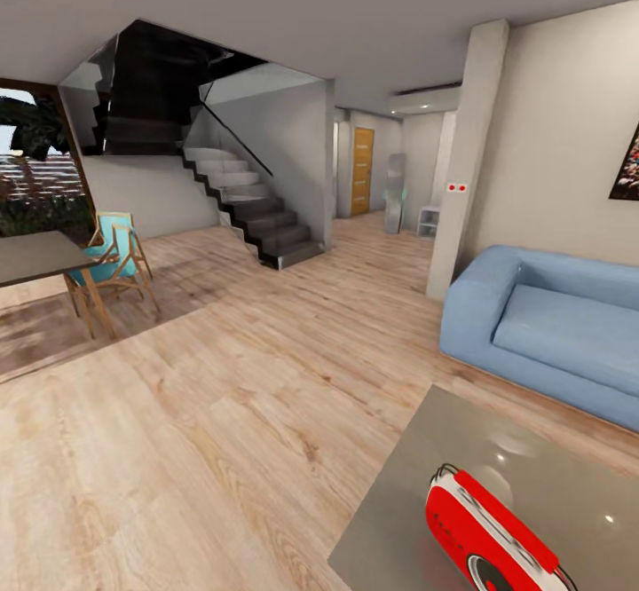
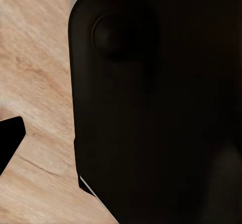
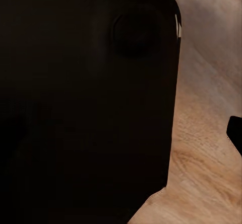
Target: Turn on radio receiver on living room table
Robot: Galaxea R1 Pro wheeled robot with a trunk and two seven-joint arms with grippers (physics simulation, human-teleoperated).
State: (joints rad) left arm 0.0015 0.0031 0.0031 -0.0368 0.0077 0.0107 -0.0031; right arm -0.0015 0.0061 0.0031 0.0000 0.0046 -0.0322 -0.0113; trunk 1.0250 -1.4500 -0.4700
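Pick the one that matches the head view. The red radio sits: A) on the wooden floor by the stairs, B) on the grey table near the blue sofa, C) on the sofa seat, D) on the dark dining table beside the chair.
B: the radio receiver rests on the glossy grey table, with the blue sofa just beyond it.

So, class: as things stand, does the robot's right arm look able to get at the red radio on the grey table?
Probably not yet. The radio receiver lies at the head view's lower right on the table, nothing covering it, but the right wrist view faces a dark panel over wood floor.
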